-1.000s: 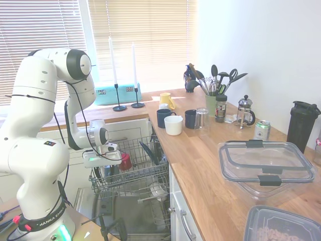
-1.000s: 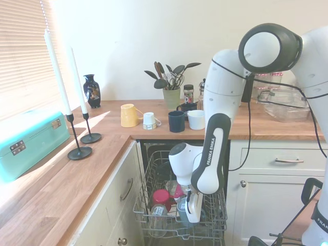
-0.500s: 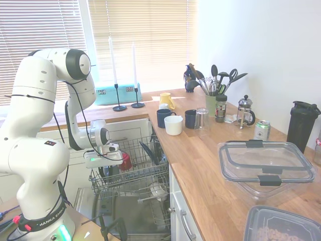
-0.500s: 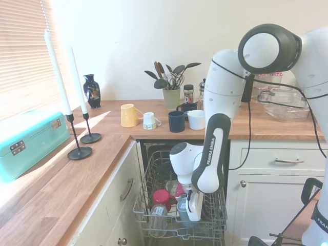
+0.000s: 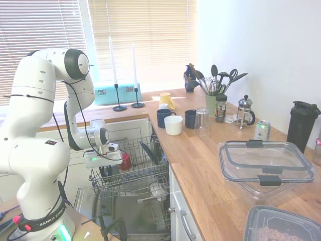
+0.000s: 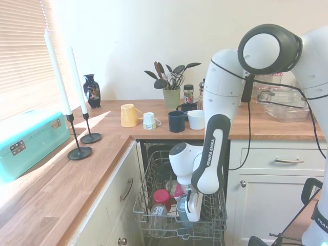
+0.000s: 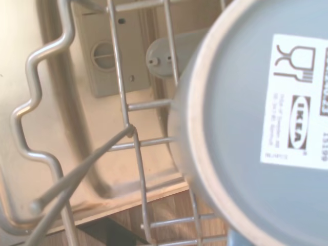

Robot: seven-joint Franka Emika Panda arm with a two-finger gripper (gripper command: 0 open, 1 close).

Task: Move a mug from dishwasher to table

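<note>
Grey-blue, the mug [image 7: 256,128] sits upside down in the dishwasher [image 6: 154,215] wire rack, near its front edge, its labelled base filling the wrist view. The gripper [image 6: 192,212] hangs directly over it; whether its fingers are released or clenched cannot be told. A red mug [image 6: 162,198] stands just beside it in the rack, below the table [image 5: 200,155].

- Kitchen, bright daylight; white walls [image 5: 261,45] bare
- Windows [image 5: 145,35] behind closed slatted blinds [image 5: 40,30], sun glowing through
- L-shaped run of white cabinets [image 6: 271,169] with metal handles
- Sun patches on the wood by the window; two black candlesticks [image 6: 84,136] with tall white candles, teal case [image 6: 28,141] beside them
- Dark vase [image 6: 92,91] against the far wall
</note>
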